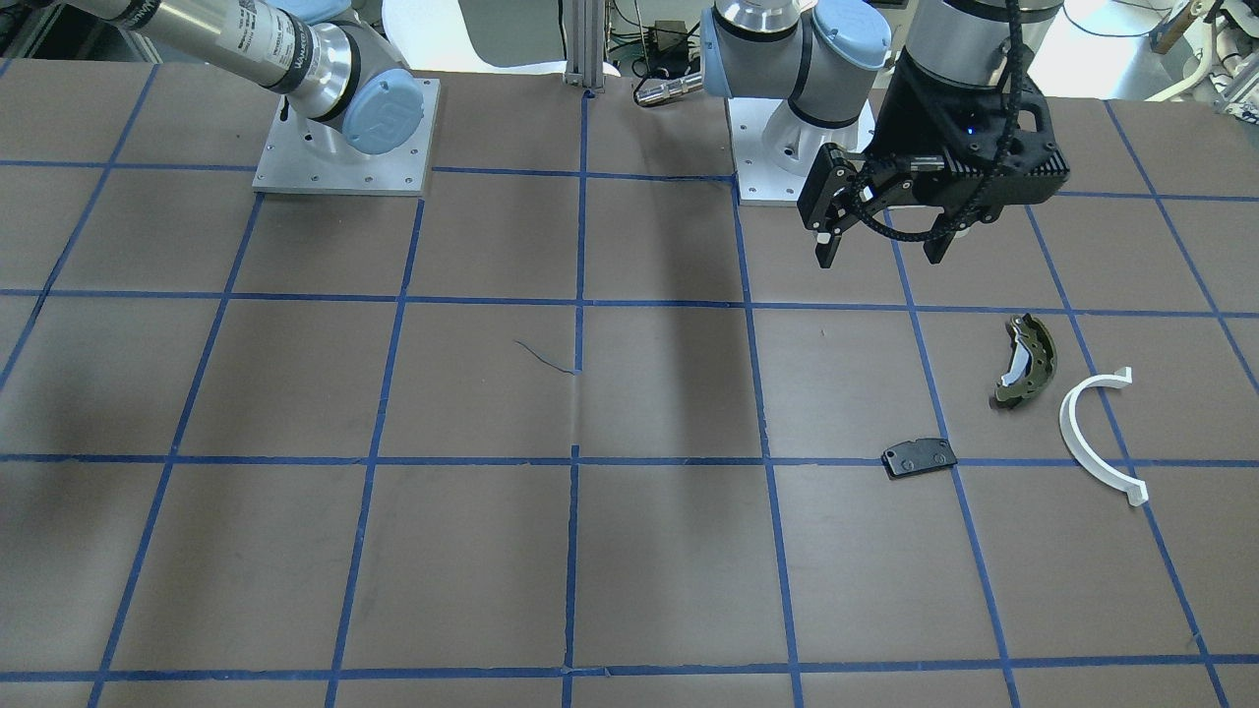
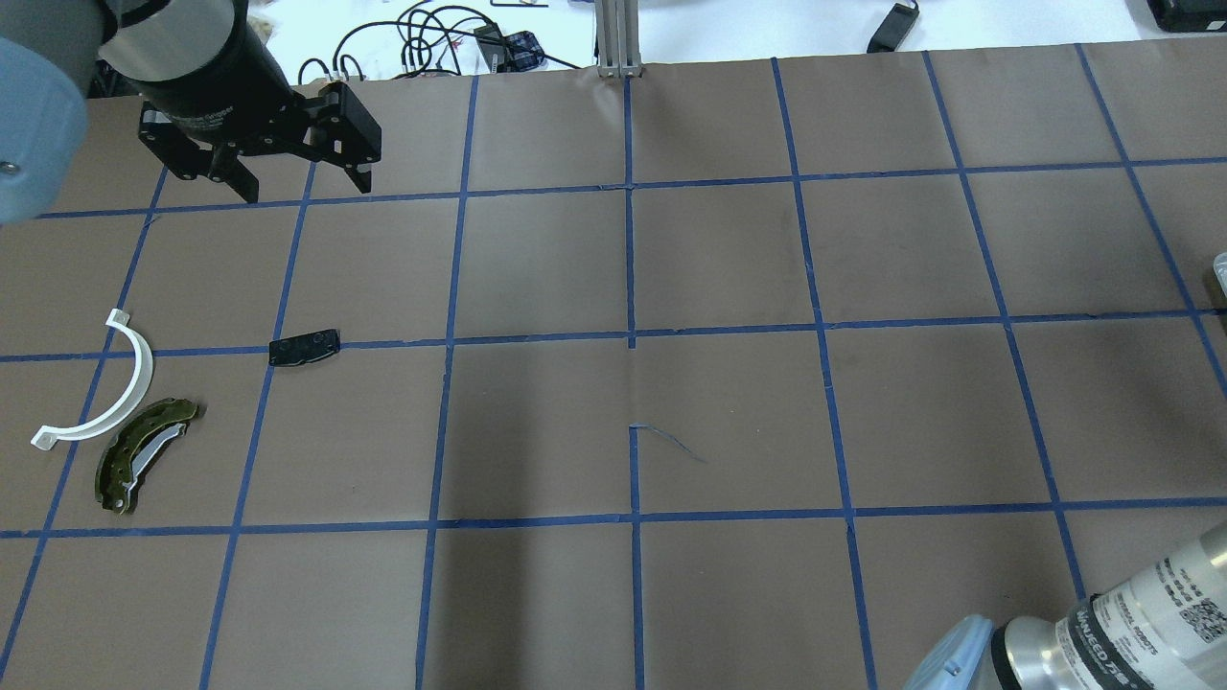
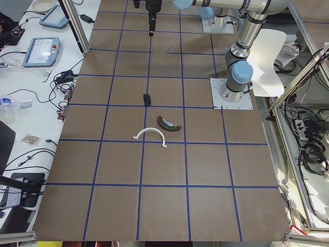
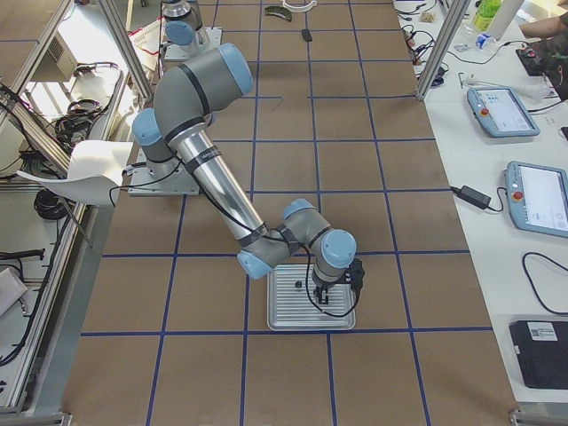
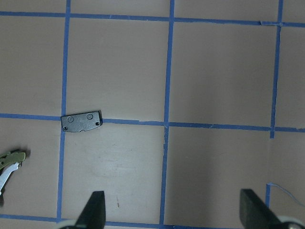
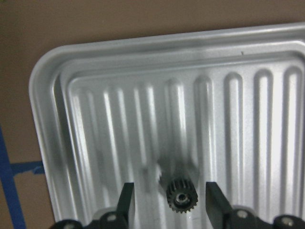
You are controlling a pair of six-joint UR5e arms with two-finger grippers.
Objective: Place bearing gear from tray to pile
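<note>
A small dark toothed bearing gear (image 6: pixel 181 195) lies on the ribbed metal tray (image 6: pixel 47 95). My right gripper (image 6: pixel 170 192) is open, with one finger on each side of the gear and not touching it. The tray (image 4: pixel 284 312) sits near the table end under the right arm. The pile lies far away on the left arm's side: an olive-green brake shoe (image 2: pixel 142 455), a white half-ring (image 2: pixel 105 393) and a black pad (image 2: pixel 304 347). My left gripper (image 2: pixel 297 187) is open and empty, raised beyond the pad (image 5: pixel 82 122).
The table is brown with blue tape grid lines. The arm bases (image 1: pixel 344 133) stand on plates along the robot's edge. Cables and teach pendants (image 4: pixel 501 111) lie on the side bench past the table's edge.
</note>
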